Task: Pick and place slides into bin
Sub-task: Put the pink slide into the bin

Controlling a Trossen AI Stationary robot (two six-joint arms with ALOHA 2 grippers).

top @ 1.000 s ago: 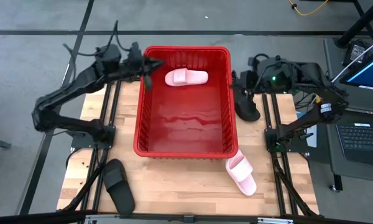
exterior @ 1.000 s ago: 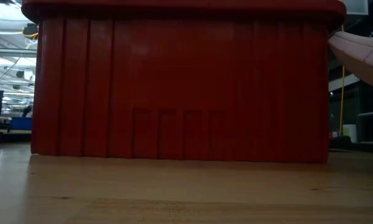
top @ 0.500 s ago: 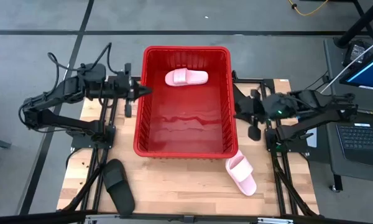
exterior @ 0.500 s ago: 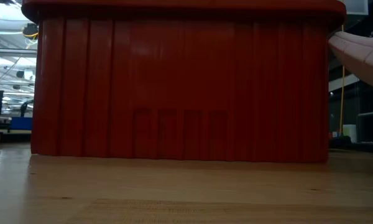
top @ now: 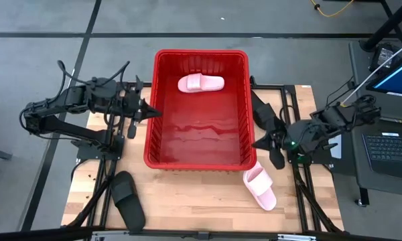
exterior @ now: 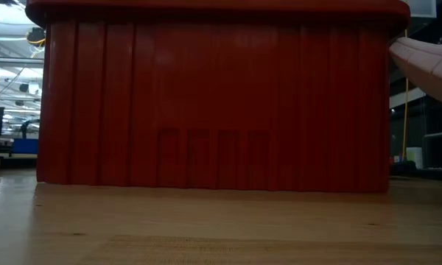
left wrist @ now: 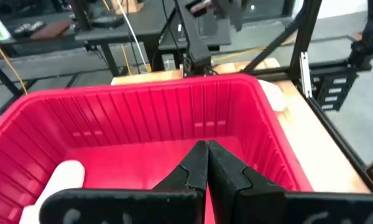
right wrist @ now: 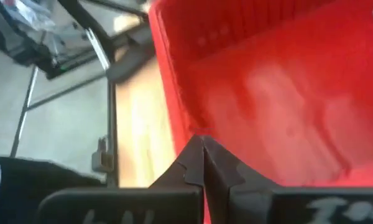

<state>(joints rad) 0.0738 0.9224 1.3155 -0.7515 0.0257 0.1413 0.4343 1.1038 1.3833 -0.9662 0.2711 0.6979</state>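
The red bin (top: 199, 155) stands mid-table and fills the low view (exterior: 214, 103). One pale pink slide (top: 201, 83) lies on the bin's floor at its far end, and also shows in the left wrist view (left wrist: 62, 177). The other pink slide (top: 260, 189) lies on the table by the bin's near right corner. One black slide (top: 127, 199) lies near the table's near left corner. The other black slide (top: 261, 112) lies right of the bin. My left gripper (top: 158, 112) is shut and empty at the bin's left rim. My right gripper (top: 256, 144) is shut and empty at the bin's right rim.
Black frame rails (top: 114, 134) run along both sides of the wooden table (top: 187, 194). A laptop (top: 388, 147) sits beyond the right edge. Bare wood shows between the two slides in front of the bin.
My left gripper has drawn back from over the bin's far left corner and gone toward the table's near edge along the bin's left wall. My right gripper has gone toward the near edge along the bin's right wall, past the black slide. The slides have stayed still.
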